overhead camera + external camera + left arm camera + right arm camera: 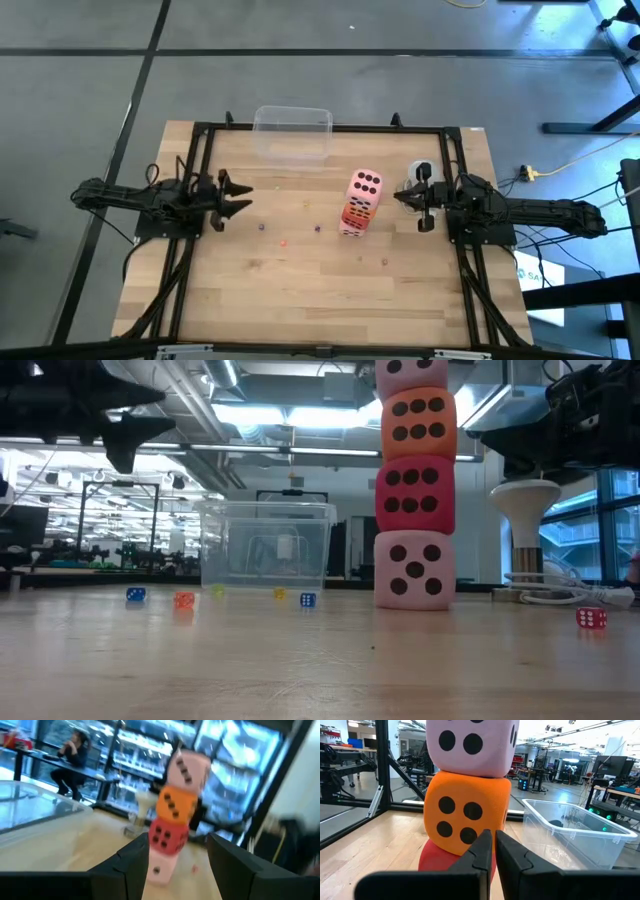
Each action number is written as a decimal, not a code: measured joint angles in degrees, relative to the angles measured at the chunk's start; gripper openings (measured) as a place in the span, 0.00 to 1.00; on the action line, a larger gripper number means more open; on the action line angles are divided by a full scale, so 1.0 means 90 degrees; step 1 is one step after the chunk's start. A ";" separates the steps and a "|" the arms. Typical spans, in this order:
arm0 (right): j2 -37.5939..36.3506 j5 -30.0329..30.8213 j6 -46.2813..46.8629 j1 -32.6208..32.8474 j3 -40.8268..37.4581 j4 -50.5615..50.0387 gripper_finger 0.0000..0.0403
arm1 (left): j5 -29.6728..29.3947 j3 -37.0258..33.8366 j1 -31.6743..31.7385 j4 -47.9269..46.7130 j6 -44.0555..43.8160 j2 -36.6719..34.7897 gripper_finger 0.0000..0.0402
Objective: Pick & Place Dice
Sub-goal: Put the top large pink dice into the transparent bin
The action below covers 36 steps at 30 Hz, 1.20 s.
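**Four dice stacked up, both arms hanging back**

So the dice are in one tower on the tabletop — pale pink die at the bottom, red die on it, orange die next, pink die on top. The stack sits right of centre, near the clear tub at the far edge. Right end effector hovers just beside the tower, fingers pressed together, holding nothing. Left end effector is well apart on the other side — fingers partly open, empty. Tiny coloured dice lie scattered around.

Grey floor, bright ceiling lights, distant workbenches, seated person
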 joint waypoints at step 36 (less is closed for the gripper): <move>0.0012 0.0164 0.5603 -0.0012 0.0492 0.2095 0.06 | -0.2410 0.0012 0.0005 0.1089 -0.2414 0.0000 0.47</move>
